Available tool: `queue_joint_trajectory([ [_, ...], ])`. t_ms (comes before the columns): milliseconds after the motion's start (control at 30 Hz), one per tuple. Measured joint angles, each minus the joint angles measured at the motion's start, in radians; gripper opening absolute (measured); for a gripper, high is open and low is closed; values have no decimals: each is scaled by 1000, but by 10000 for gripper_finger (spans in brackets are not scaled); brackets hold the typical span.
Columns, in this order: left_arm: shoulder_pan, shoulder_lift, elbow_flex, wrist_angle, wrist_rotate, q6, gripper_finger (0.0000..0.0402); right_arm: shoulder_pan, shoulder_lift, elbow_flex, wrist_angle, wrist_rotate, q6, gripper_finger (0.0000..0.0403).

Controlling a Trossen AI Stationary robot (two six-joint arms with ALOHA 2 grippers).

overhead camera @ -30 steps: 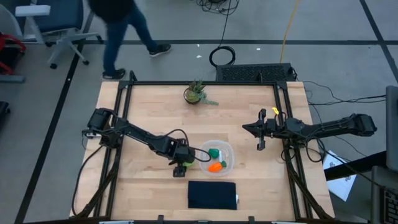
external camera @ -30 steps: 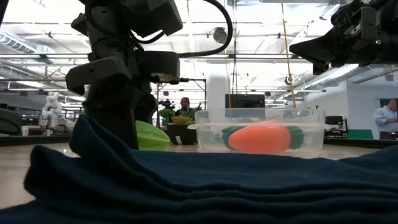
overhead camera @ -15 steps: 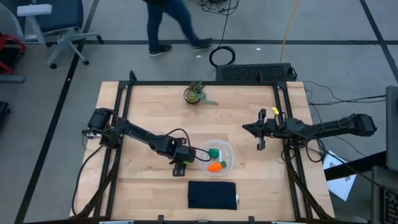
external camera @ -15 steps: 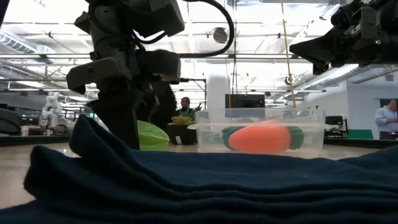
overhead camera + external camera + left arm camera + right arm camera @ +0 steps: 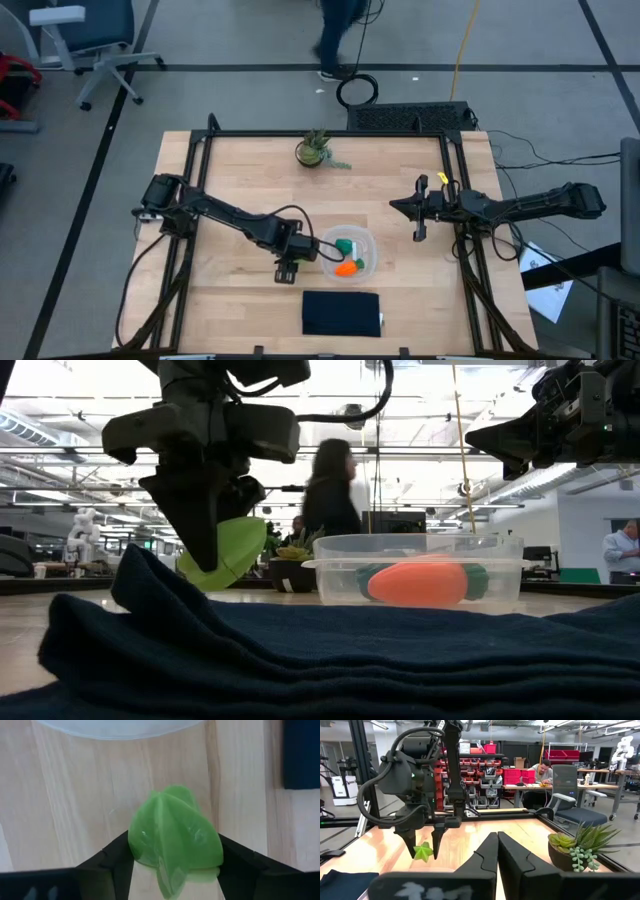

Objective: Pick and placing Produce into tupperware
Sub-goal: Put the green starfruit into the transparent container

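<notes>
My left gripper (image 5: 292, 260) hangs just left of the tupperware (image 5: 352, 253) and is shut on the lime-green star fruit (image 5: 172, 840). The low view shows the star fruit (image 5: 225, 553) tilted and off the table. The clear tupperware (image 5: 420, 570) stands on the table and holds the orange carrot (image 5: 347, 267) and the dark green lump (image 5: 344, 245). My right gripper (image 5: 397, 206) is shut and hovers over the right side of the table, far from the produce. My left gripper pinches the star fruit between its two fingers, which lie against its two side edges (image 5: 134, 851). The fingers (image 5: 436, 840) come from above, pointing down. The piece is lifted clear of the table and hangs tilted between the fingertips.
A folded dark cloth pad (image 5: 341, 312) lies near the table's near edge, below the tupperware. A small potted plant (image 5: 315, 148) stands near the far edge. A person (image 5: 335, 30) walks on the floor beyond the table. Bare wood lies between the two arms.
My left gripper has closed on the star fruit and moved up. The piece, which was at table height beside the gripper, is now lifted clear and tilted. A person has walked along the floor behind the table toward the right.
</notes>
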Motion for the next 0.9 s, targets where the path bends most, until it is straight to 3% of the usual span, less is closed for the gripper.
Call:
queue_joint_trajectory([
  [333, 4, 0, 4, -5, -7, 11, 231, 0, 0, 0, 0, 0, 0, 0],
  [533, 5, -3, 4, -6, -31, 44, 217, 0, 0, 0, 0, 0, 0, 0],
  [900, 26, -117, 4, -39, -62, 72, 229, 0, 2, 0, 6, 0, 0, 0],
])
